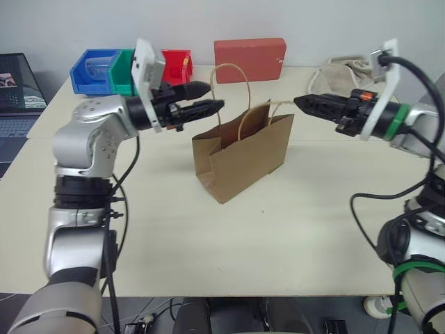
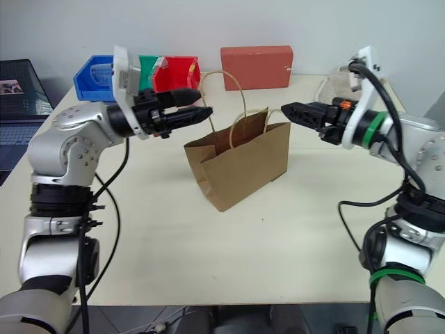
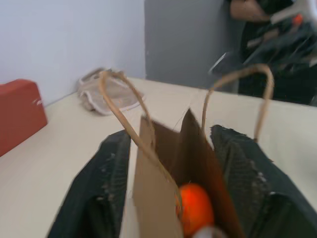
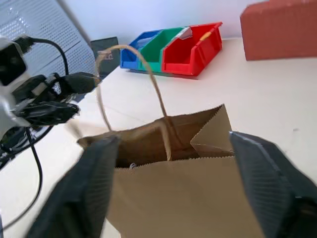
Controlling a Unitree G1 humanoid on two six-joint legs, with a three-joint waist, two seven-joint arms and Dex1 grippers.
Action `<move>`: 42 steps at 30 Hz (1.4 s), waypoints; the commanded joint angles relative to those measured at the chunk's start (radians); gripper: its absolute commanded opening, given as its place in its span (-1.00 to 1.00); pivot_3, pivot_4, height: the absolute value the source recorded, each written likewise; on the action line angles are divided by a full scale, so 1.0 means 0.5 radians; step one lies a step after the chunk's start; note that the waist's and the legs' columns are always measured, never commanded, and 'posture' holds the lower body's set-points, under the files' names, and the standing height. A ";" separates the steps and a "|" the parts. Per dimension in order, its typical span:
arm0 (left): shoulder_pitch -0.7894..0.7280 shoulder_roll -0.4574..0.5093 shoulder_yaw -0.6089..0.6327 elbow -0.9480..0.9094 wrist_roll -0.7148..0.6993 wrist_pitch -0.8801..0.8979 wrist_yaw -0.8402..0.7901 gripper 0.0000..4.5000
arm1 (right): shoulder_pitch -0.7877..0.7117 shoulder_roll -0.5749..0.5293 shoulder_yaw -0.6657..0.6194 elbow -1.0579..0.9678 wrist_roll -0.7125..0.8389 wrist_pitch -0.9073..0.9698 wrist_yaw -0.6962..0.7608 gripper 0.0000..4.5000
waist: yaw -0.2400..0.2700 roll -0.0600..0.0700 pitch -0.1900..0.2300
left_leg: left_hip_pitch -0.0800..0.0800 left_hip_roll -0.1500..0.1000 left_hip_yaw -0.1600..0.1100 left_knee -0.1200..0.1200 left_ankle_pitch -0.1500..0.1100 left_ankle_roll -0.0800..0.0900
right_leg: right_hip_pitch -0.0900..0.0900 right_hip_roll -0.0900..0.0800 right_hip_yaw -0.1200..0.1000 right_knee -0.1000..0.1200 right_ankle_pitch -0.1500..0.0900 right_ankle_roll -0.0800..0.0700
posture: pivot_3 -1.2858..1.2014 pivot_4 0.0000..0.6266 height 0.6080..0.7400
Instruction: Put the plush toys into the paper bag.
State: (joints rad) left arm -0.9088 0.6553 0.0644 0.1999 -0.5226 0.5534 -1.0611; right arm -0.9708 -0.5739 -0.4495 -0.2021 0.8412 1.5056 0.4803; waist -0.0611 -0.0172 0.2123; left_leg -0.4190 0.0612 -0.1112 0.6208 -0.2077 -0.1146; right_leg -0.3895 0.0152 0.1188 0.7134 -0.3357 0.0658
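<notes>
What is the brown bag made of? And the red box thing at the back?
The bag looks like plain matte brown paper: it has sharp folds and twisted loop handles. The red box is dull and smooth-sided, maybe cardboard or plastic; hard to tell from here.

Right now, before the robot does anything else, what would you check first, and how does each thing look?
1. paper bag standing upright on the table: ok.
2. Orange carrot toy inside the bag: ok.
3. White egg toy inside the bag: cannot tell; just a pale scrap shows under the carrot.
4. left gripper open and empty, beside the bag's handles: ok.
5. right gripper open and empty, on the bag's other side: ok.
6. Bag's handles free of both grippers: ok.
</notes>
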 commanded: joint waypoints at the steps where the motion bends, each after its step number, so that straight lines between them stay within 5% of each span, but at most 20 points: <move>1: -0.006 0.042 0.057 -0.062 0.028 -0.068 0.008 0.83 | -0.001 -0.105 0.021 -0.079 0.085 -0.059 0.099 1.00 | 0.002 0.000 0.000 | 0.000 0.000 0.000 0.001 0.000 0.000 | 0.000 0.000 0.000 0.000 0.000 0.000 | 0.03 -0.52 1.00; 2: 0.056 0.099 0.063 -0.093 0.033 -0.081 -0.048 0.98 | 0.064 -0.201 0.071 -0.122 0.056 -0.158 0.185 1.00 | 0.003 0.000 0.000 | 0.000 0.000 0.000 0.001 0.000 0.000 | 0.000 0.000 0.000 0.000 0.000 0.000 | 0.03 -0.52 1.00; 8: 0.315 0.289 0.150 -0.189 -0.074 0.030 -0.211 0.98 | 0.539 -0.638 0.393 -0.492 -0.137 -0.831 0.736 1.00 | 0.006 0.000 0.000 | 0.000 0.002 0.002 -0.007 0.000 0.000 | 0.000 0.000 0.000 -0.007 -0.001 0.000 | 0.03 -0.52 1.00; 16: 0.524 0.195 0.053 -0.363 -0.090 0.046 -0.231 0.98 | 0.648 -0.654 0.607 -0.644 -0.092 -1.012 0.854 1.00 | 0.007 0.000 0.000 | 0.003 0.002 0.003 -0.006 0.000 0.000 | 0.002 -0.001 0.001 -0.007 -0.001 0.000 | 0.03 -0.52 1.00; 25: 0.581 0.157 0.007 -0.425 -0.078 0.031 -0.245 0.98 | 0.608 -0.714 0.548 -0.699 0.179 -0.900 0.891 1.00 | 0.009 0.000 0.000 | 0.002 0.002 0.002 -0.002 0.000 0.000 | 0.002 -0.001 0.001 -0.005 -0.001 0.000 | 0.03 -0.52 1.00; 38: 0.643 -0.157 -0.027 -0.486 0.064 -0.103 0.152 0.98 | 0.619 -0.668 0.559 -0.789 0.232 -1.109 0.792 1.00 | 0.016 0.000 0.000 | 0.001 0.002 0.002 0.002 0.000 0.000 | 0.004 -0.001 0.000 -0.004 -0.001 0.000 | 0.03 -0.52 1.00; 42: 0.662 -0.194 -0.026 -0.494 0.076 -0.161 0.178 0.59 | 0.624 -0.664 0.573 -0.797 0.212 -1.150 0.772 1.00 | 0.014 0.000 0.000 | 0.001 0.002 0.002 0.005 0.000 0.000 | 0.004 -0.001 0.001 -0.003 0.000 0.000 | 0.03 -0.52 1.00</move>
State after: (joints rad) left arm -0.5770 0.5582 0.0302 -0.0273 -0.4813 0.4916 -0.9742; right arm -0.6539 -0.8967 -0.1436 -0.5767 0.9521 0.9629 0.8702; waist -0.0539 -0.0174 0.2123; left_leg -0.4181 0.0620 -0.1101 0.6232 -0.2078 -0.1145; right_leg -0.3876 0.0149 0.1194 0.7124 -0.3359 0.0656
